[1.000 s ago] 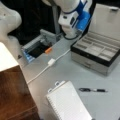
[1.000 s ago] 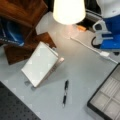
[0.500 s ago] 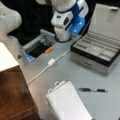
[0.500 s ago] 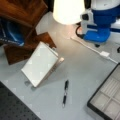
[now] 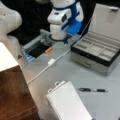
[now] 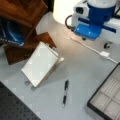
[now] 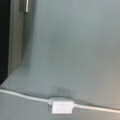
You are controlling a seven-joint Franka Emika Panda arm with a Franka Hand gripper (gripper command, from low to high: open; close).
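Cable [image 5: 51, 61], white with a small inline block, lay slackly across the grey table [image 5: 75, 75] just below the gripper [image 5: 65, 41] toward a front view's bottom, running diagonally, while the gripper stood fully open and held nothing.

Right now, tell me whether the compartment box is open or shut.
Open. In both front views the compartment box shows its bare divided trays, and in a front view its lid stands raised behind them.
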